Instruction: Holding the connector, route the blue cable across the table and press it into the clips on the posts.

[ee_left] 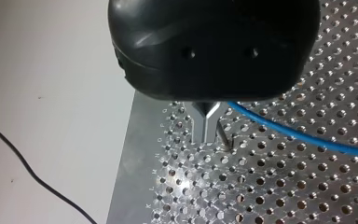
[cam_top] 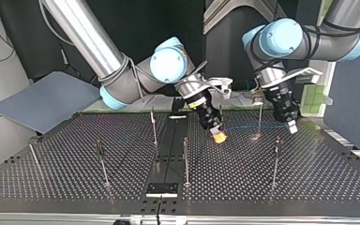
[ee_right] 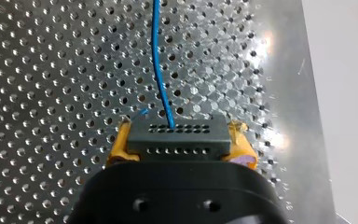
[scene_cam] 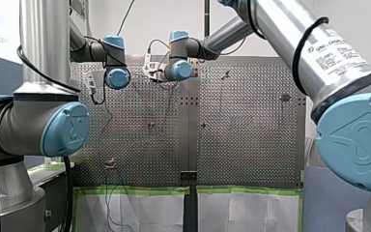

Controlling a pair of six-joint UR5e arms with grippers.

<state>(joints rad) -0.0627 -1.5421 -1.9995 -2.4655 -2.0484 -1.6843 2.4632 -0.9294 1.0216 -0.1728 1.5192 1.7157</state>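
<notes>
My right end effector (ee_right: 179, 140) is clenched on the black connector (ee_right: 177, 133), with its yellow pads (ee_right: 119, 144) pressed against both ends. The blue cable (ee_right: 157, 60) leaves the connector's face and runs straight ahead of that end effector over the perforated desk (ee_right: 51, 70). My left end effector (ee_left: 207, 135) has its metal fingers (ee_left: 199, 130) drawn together just above the desk. The cable comes out just beside them and trails off to one side. Whether they pinch it I cannot tell.

The blue cable (ee_left: 307, 138) disappears behind my left claw (ee_left: 207, 135), its end hidden.
</notes>
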